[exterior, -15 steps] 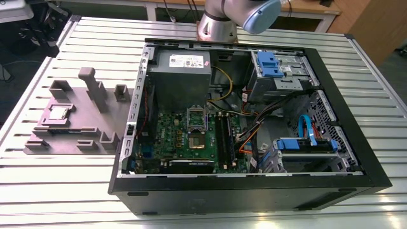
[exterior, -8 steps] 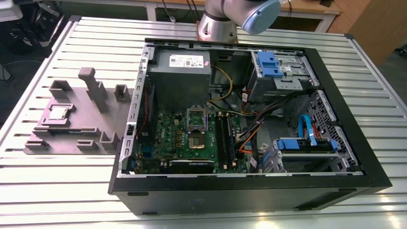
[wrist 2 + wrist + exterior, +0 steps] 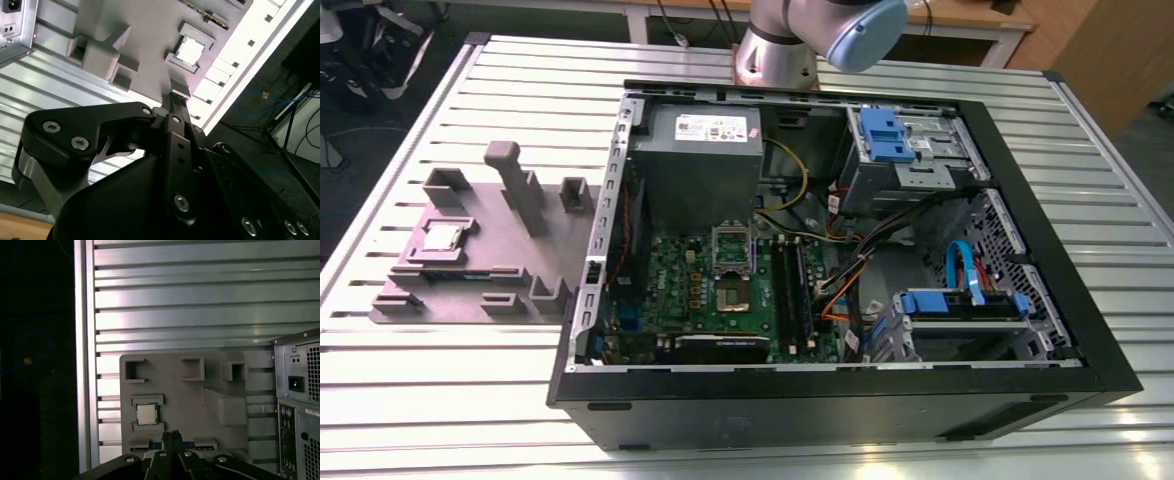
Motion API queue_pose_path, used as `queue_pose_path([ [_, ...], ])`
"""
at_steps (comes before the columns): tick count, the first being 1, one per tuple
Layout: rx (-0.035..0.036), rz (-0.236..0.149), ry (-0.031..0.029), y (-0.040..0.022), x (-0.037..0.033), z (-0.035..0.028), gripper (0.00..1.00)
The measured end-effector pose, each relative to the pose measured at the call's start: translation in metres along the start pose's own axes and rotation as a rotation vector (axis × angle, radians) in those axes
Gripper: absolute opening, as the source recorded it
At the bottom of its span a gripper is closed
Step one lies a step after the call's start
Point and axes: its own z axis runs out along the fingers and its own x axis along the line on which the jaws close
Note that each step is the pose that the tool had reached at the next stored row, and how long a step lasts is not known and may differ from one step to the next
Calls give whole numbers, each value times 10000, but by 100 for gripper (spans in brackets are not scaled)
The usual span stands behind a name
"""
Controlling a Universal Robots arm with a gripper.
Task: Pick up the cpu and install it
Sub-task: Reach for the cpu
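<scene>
One cpu (image 3: 147, 414) seated in grey tray (image 3: 180, 395) recess; end effector (image 3: 172, 434) fingertips together, empty; arm (image 3: 814, 40) cropped in exterior view.

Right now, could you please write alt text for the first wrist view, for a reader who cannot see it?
The cpu lies in a square recess of a grey holder plate on a slatted metal table. The end effector, shut and empty, is apart from it, and a computer case stands beside the plate.
</scene>
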Motion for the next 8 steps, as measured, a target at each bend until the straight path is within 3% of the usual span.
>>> queue_pose_path([
  [8, -28, -4, 1, -20, 348, 31, 10],
])
